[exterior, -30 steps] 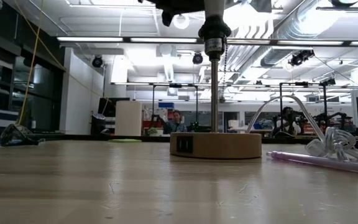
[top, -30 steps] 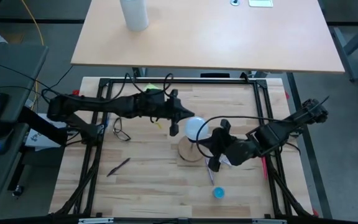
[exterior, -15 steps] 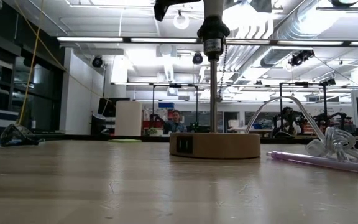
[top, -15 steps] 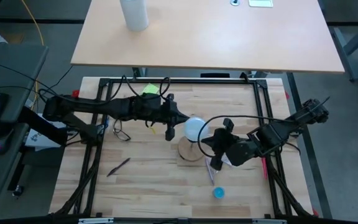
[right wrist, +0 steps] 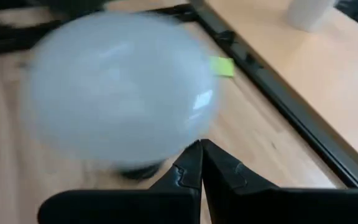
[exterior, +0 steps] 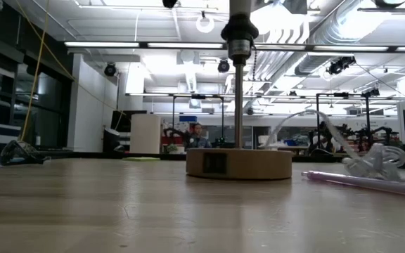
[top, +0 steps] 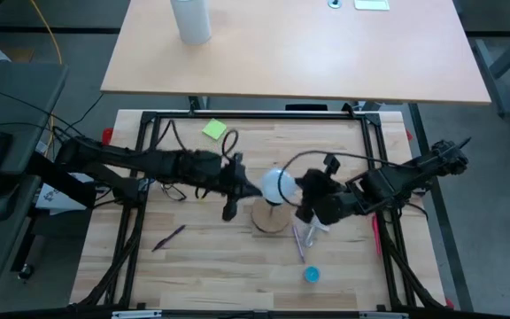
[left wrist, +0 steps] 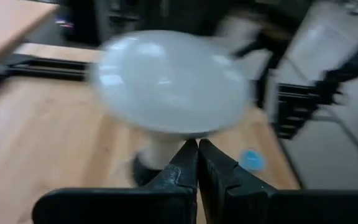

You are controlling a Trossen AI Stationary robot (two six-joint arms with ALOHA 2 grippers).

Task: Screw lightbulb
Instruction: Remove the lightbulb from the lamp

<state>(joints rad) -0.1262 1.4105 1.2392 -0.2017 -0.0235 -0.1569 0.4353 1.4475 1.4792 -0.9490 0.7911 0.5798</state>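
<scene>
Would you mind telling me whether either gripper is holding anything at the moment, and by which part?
Nothing is held. The left gripper and the right gripper are both shut on nothing, each beside the lightbulb, which stands in its socket.

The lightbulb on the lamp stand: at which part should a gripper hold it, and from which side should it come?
Probably the round globe of the lightbulb, at its widest part, taken from above. It stands upright on the wooden base, so the globe is free, while the neck is narrow and close to the socket. The left gripper and right gripper are both shut beside it.
</scene>
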